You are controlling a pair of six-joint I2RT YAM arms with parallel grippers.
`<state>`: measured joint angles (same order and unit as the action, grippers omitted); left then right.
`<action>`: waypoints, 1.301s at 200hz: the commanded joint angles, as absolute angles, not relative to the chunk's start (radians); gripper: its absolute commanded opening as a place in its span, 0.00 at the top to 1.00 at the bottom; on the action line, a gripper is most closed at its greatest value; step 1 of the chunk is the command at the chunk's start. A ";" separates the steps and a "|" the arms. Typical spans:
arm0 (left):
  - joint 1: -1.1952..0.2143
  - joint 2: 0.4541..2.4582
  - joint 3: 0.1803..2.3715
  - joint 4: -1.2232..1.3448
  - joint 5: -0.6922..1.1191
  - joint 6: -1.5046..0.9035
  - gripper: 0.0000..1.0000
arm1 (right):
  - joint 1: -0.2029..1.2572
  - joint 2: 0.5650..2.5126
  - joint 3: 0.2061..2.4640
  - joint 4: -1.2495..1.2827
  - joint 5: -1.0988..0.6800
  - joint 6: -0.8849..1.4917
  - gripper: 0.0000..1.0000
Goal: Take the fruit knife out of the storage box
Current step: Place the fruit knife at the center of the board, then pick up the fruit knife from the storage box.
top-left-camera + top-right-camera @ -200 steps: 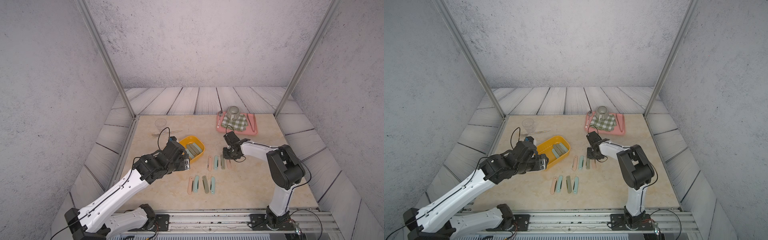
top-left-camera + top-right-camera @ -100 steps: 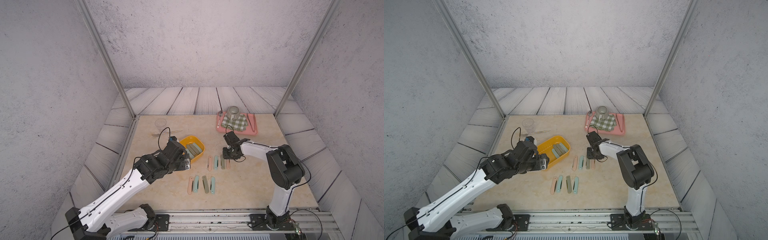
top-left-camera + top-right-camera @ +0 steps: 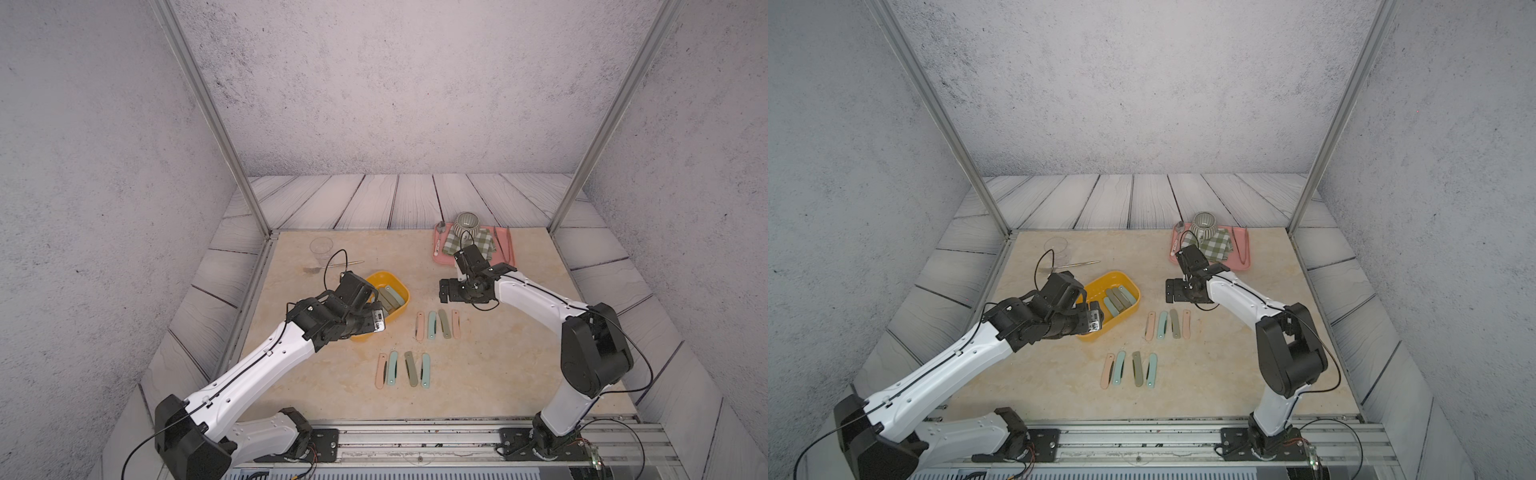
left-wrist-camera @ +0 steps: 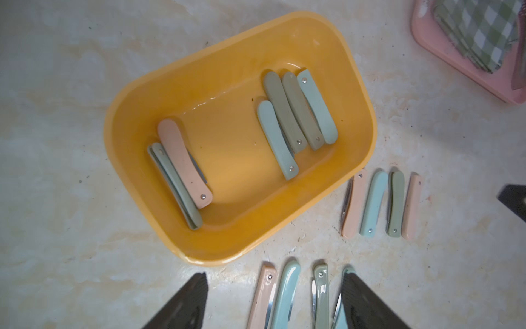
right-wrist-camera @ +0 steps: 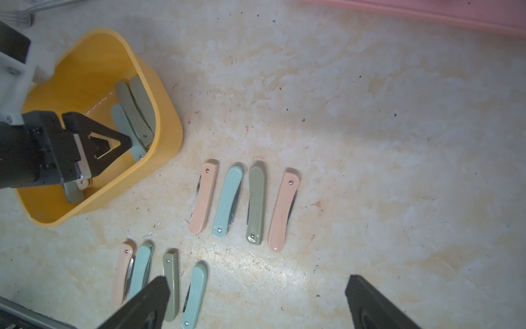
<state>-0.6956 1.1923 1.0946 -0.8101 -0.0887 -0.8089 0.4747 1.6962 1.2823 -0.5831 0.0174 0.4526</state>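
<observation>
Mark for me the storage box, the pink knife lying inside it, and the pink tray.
storage box [image 4: 236, 142]: left wrist view, on its bare floor.
pink knife [image 4: 185, 163]: left wrist view, middle of its handle.
pink tray [image 4: 424, 28]: left wrist view, on its rim.

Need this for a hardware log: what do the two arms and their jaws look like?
The left arm and right arm share white link shells, black joints and wrists, and thin black cables looping outside. The jaws are black tapered wedges.

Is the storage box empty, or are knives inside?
Not empty: the storage box holds several folded knives, clustered at its two ends.
</observation>
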 commanded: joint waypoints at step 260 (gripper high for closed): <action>-0.499 1.987 1.373 -0.579 -0.024 -0.742 0.49 | 0.478 1.481 1.354 -0.865 -0.084 0.371 0.01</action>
<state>-0.5091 1.9694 1.3537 -0.5995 -0.0067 -0.7559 0.4755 1.4994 1.3197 -0.8391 -0.0799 0.3870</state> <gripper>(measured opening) 0.507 0.988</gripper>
